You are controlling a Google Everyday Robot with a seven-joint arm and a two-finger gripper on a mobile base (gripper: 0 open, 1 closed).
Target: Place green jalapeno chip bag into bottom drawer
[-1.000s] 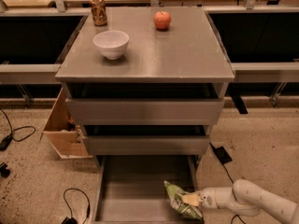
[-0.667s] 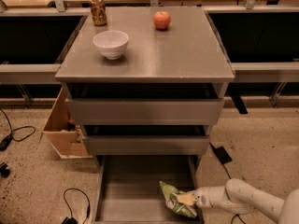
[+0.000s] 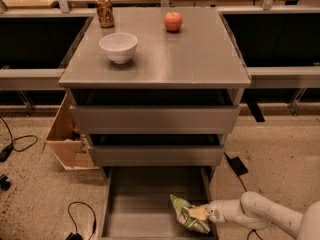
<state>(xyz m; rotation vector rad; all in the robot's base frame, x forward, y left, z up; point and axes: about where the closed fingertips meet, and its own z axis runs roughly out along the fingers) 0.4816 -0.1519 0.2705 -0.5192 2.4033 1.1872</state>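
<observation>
One tool (image 3: 202,214), reaching in from right, letting go of green jalapeno chip bag (image 3: 185,216). Bag over right front of open bottom drawer (image 3: 135,204), long axis diagonal, directly left of tool.

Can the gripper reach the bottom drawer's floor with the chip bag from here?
Probably yes. The gripper, jaws opening on the chip bag, is over the open bottom drawer; nothing lies between.
</observation>
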